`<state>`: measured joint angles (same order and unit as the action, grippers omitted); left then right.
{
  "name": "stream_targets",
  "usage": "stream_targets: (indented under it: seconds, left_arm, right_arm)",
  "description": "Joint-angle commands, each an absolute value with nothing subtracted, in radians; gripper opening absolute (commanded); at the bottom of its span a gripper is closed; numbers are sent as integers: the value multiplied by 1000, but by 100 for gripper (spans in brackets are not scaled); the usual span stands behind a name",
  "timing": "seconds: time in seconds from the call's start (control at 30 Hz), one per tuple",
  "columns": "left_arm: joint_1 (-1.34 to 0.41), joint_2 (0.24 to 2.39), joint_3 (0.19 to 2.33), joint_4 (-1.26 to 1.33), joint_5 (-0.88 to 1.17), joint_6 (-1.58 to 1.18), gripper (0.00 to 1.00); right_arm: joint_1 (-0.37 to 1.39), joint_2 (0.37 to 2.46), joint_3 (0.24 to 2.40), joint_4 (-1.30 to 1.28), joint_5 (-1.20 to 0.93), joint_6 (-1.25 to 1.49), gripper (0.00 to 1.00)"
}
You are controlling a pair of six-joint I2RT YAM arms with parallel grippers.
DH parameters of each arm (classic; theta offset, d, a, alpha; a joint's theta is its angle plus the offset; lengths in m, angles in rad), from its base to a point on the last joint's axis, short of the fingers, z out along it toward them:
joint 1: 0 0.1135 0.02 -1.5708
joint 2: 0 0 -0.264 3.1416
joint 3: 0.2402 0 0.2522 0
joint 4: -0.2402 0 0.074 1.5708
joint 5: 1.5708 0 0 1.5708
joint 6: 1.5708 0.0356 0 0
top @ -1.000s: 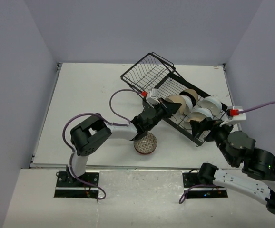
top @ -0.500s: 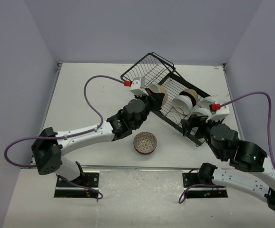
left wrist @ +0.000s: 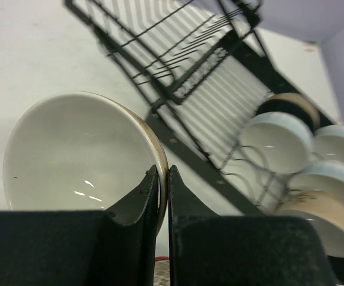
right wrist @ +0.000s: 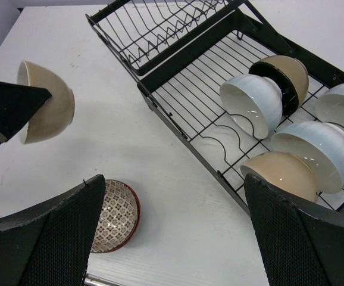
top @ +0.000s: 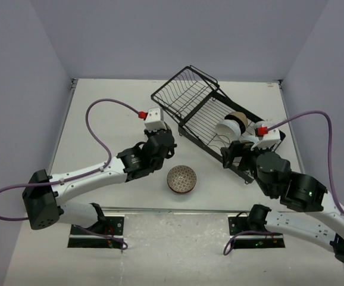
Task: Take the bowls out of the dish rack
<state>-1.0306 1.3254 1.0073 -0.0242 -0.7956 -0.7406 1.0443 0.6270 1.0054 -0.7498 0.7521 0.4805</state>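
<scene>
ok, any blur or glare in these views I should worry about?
Left wrist: the tan bowl in the left gripper is sharp with small glints inside, the dish rack and bowls behind are soft. Right wrist: crisp, evenly lit, only its own fingers are dark at the bottom corners. Top external: flat light, faint shadows, no glare.

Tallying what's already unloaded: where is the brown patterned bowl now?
In the top view the brown patterned bowl sits on the table near its front edge, roughly centred left to right, left of the dish rack's near corner and apart from it.
</scene>
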Motion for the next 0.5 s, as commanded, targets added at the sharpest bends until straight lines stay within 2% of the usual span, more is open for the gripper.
stream_targets:
  seconds: [0.0,0.17,0.47]
  left_arm:
    - [-1016,1278,1039,-254,-995,-796,0]
    - [-960,1337,1043,-437,-940,-828,0]
    - [-890,1457,1046,-511,-755,-767,0]
  right_arm:
    - [1043,656,1022,-709,738,459,99]
    - [1042,699,1031,-709,715,443,99]
    - [947,940,1039,-745,686,422,99]
